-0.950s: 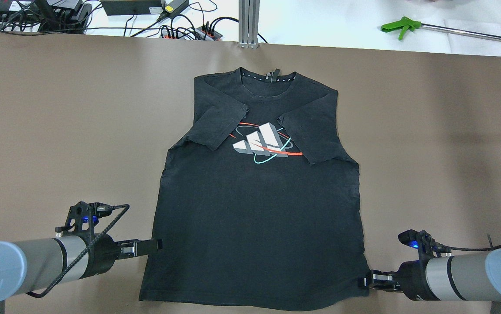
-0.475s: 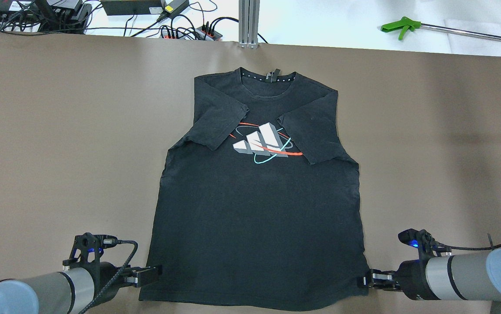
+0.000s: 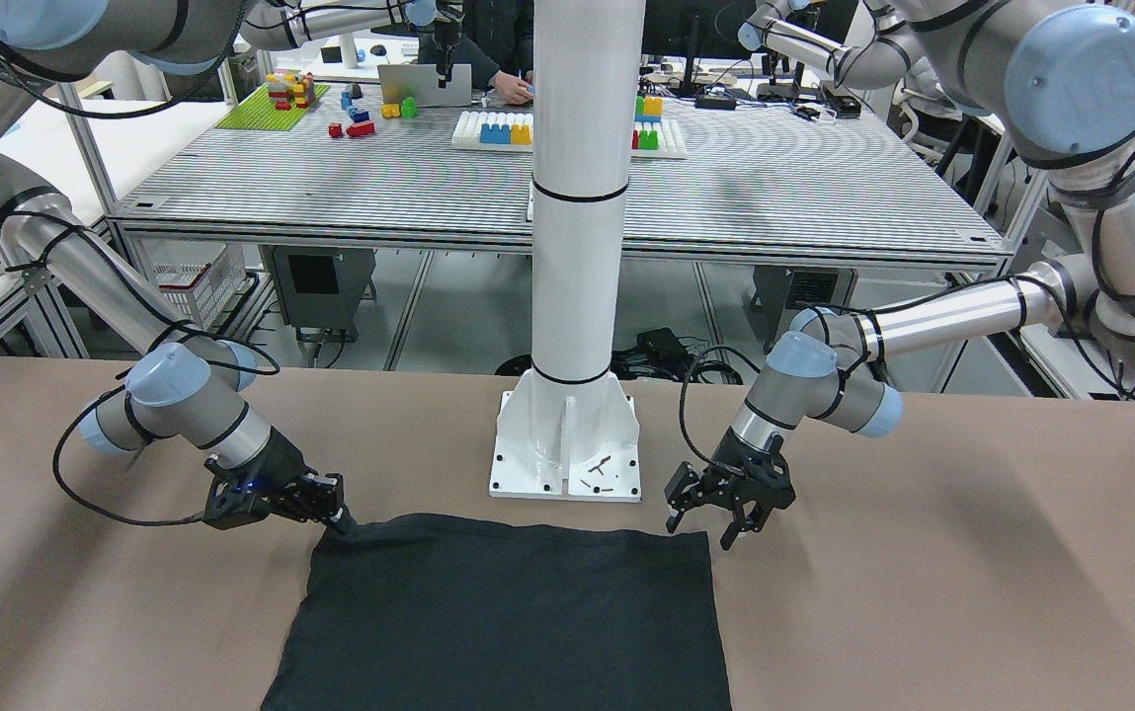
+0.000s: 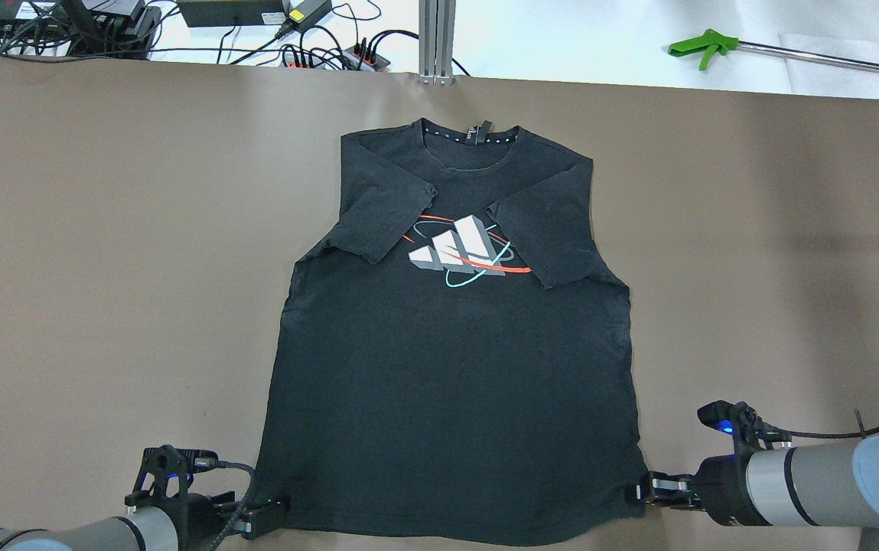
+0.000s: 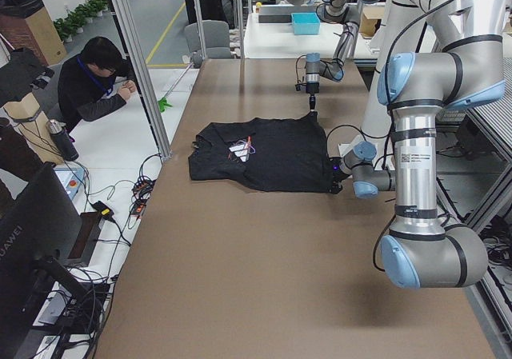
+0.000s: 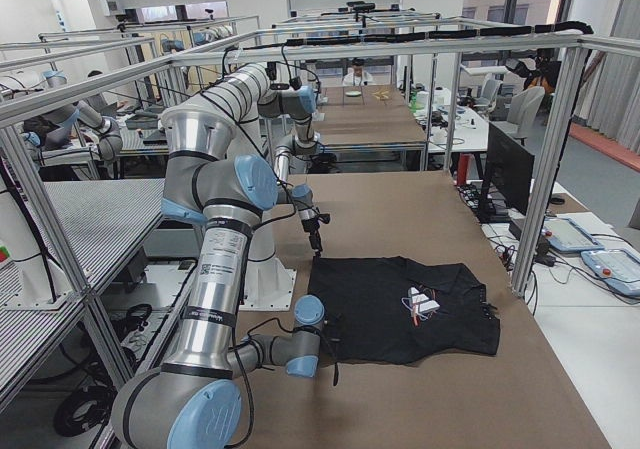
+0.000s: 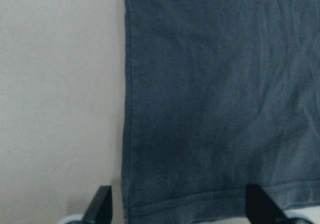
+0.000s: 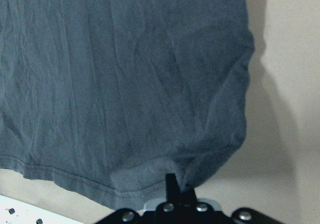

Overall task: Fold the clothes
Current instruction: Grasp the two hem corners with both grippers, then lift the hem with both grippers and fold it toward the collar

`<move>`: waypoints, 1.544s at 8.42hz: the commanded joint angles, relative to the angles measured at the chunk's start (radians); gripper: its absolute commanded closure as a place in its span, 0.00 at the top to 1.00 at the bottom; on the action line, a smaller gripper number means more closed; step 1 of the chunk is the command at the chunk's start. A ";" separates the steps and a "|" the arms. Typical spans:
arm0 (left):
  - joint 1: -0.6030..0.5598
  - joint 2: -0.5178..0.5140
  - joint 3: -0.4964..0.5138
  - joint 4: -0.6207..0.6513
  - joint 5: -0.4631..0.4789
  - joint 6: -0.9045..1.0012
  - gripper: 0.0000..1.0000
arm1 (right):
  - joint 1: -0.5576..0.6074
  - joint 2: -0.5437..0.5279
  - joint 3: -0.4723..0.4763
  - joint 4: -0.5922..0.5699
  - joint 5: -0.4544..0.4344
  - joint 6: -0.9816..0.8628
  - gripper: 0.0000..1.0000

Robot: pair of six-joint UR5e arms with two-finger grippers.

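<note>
Fingers [image 7: 102, 206] spread, the left gripper [image 4: 278, 510] has dropped to the black T-shirt's [image 4: 454, 367] near hem corner. The right gripper [image 4: 636, 494] pinches the other corner, so a fold looks imminent.

Black shirt [image 4: 447, 383] flat on table [image 4: 102, 229]

The shirt [image 4: 447, 398] between the black left pincer [image 3: 703, 531] and the black right pincer [image 4: 636, 493] is plain matte black. Far ahead of both, its chest logo [image 4: 460, 246] shows three white-and-grey stripes ringed by red and teal lines. The table cover [image 4: 102, 229] beside each pincer is flat brown. Behind the pincers, the arms [image 4: 814, 474] are silver-grey with pale blue caps
</note>
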 commanded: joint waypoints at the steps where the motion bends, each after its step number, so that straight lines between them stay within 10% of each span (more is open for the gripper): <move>1: 0.047 -0.009 0.024 -0.001 0.051 -0.009 0.94 | 0.002 0.005 0.000 0.000 0.002 0.000 0.00; 5: 0.053 -0.018 0.055 -0.003 0.093 -0.007 0.85 | 0.004 0.005 0.003 0.000 0.000 0.000 0.00; 8: 0.091 -0.019 0.053 -0.003 0.189 -0.009 0.04 | 0.008 0.000 0.023 0.005 0.002 -0.001 0.00; 13: 0.081 -0.010 -0.050 0.000 0.153 -0.009 0.00 | 0.011 -0.013 0.040 0.011 0.005 0.000 0.00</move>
